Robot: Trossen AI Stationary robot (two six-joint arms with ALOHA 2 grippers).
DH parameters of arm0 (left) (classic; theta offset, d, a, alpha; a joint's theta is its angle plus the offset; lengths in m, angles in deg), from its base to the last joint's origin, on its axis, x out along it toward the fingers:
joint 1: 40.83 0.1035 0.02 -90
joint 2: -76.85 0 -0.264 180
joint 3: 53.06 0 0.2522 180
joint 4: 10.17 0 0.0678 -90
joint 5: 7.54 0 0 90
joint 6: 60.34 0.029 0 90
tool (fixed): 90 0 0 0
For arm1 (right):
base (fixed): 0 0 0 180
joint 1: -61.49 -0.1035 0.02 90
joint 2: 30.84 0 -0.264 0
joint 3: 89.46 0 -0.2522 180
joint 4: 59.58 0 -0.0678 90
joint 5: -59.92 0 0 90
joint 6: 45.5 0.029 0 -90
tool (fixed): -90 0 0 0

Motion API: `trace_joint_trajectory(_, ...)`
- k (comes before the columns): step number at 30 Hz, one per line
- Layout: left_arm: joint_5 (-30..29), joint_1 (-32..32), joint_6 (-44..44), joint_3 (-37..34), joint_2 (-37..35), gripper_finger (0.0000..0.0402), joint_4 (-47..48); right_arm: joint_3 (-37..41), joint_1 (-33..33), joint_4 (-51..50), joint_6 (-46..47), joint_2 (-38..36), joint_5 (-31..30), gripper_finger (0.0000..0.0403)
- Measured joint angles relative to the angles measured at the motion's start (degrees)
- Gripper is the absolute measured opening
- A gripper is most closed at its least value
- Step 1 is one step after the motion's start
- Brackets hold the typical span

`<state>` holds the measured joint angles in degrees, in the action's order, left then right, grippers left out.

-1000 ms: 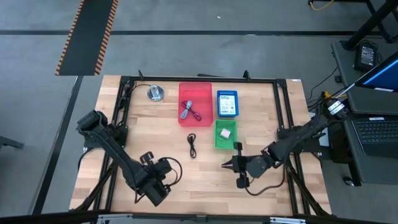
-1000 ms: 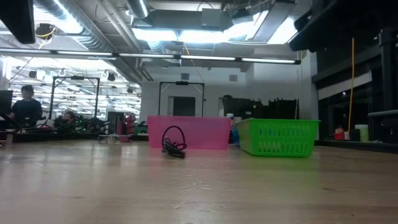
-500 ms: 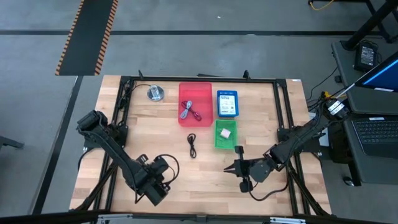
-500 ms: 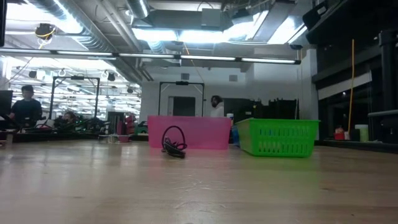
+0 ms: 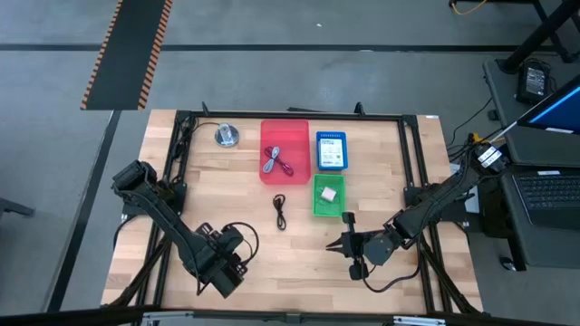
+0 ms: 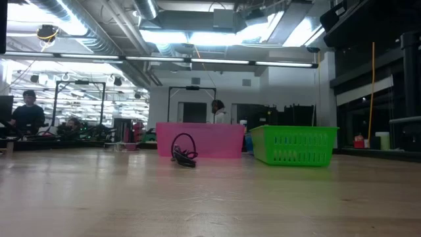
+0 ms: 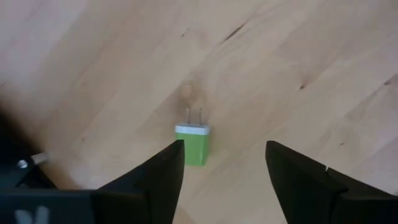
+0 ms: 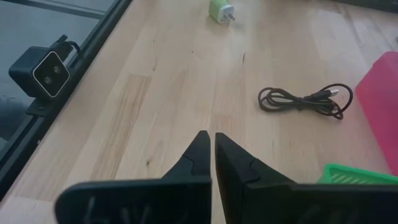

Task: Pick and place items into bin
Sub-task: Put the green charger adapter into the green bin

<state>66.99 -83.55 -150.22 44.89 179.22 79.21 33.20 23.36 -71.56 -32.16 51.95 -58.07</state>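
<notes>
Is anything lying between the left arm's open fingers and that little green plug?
Nothing visible does. The green plug adapter lies alone on bare wooden table, just ahead of the left gripper, whose fingers stand open on either side of it.

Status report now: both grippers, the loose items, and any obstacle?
Left gripper open above green plug adapter on the table. Right gripper shut, empty. Black cable loose beside red bin. No obstacle visible.
</notes>
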Motion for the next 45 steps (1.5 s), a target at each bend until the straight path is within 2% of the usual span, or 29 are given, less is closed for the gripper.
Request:
trace_joint_trajectory(11,0.03,-0.09,-0.42,-0.51,-0.07,0.0231,-0.41,-0.09,0.00,0.02,-0.66,2.93,0.02,0.0005)
trace_joint_trajectory(20,2.11,-1.89,-4.19,-6.79,-0.09,0.0231,-1.74,-0.08,0.00,2.15,-1.94,3.58,0.02,0.0005)
trace_joint_trajectory(29,2.17,-2.36,-5.10,-12.85,-0.09,0.0231,-10.82,-0.07,0.09,2.89,-2.08,3.58,0.00,0.0005)
trace_joint_trajectory(34,2.12,-2.36,-5.19,-15.58,-0.09,0.0231,-11.81,-0.07,0.09,3.28,-2.08,3.58,0.00,0.0005)
trace_joint_trajectory(45,1.91,-2.36,-5.35,-16.41,-0.09,0.0231,-13.56,-0.04,0.09,3.23,-2.10,3.58,0.00,0.0005)
